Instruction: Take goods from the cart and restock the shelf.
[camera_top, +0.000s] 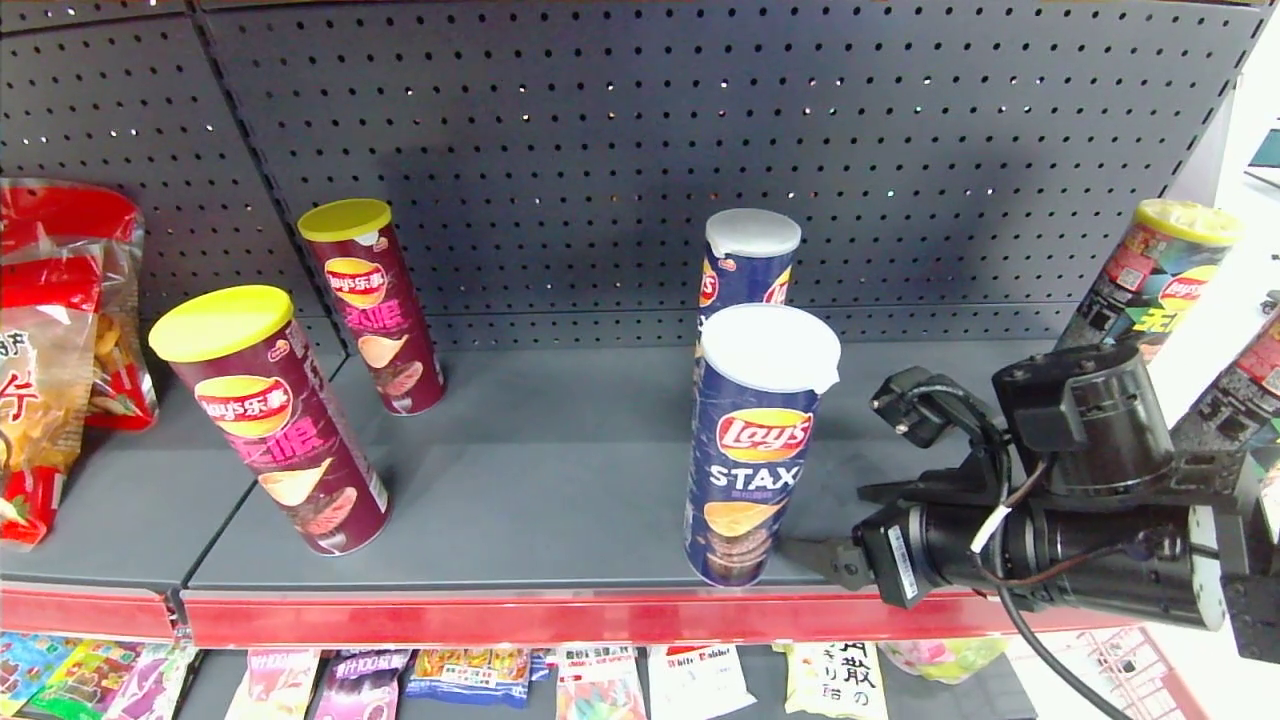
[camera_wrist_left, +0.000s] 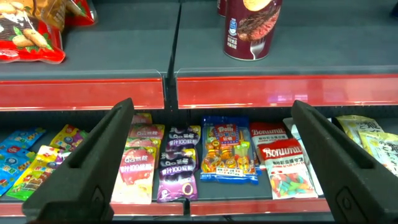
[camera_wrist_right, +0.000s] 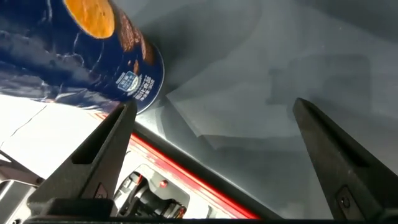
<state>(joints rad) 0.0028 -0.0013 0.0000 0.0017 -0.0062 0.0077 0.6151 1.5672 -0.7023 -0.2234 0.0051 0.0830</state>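
Both released: right tool (camera_wrist_right: 212, 106) just beside front blue can (camera_top: 750, 450) on shelf (camera_top: 560, 470); left tool (camera_wrist_left: 212, 106) facing snack packets (camera_wrist_left: 227, 155).

The shelf (camera_top: 560, 470) is flat grey with a glossy red front strip (camera_top: 500, 618); the back panel (camera_top: 700, 120) is darker grey, dotted all over with rows of small holes; the near maroon can (camera_top: 285, 440) and far maroon can (camera_top: 380, 320) carry yellow lids, red-and-yellow logos and pink lettering; the near blue can (camera_top: 745, 470) and far blue can (camera_top: 745, 265) are navy with white lids; the can at the right (camera_top: 1150, 275) is black with multicoloured blocks and a yellow lid; the bags at the left (camera_top: 50, 330) are red; the fingers (camera_wrist_right: 93, 168) of the right gripper (camera_wrist_right: 212, 106) are black, as are the fingers (camera_wrist_left: 93, 162) of the left gripper (camera_wrist_left: 211, 106); on the lower shelf lie purple packets (camera_wrist_left: 177, 171), a blue packet (camera_wrist_left: 229, 152) and a red-and-white packet (camera_wrist_left: 283, 168).
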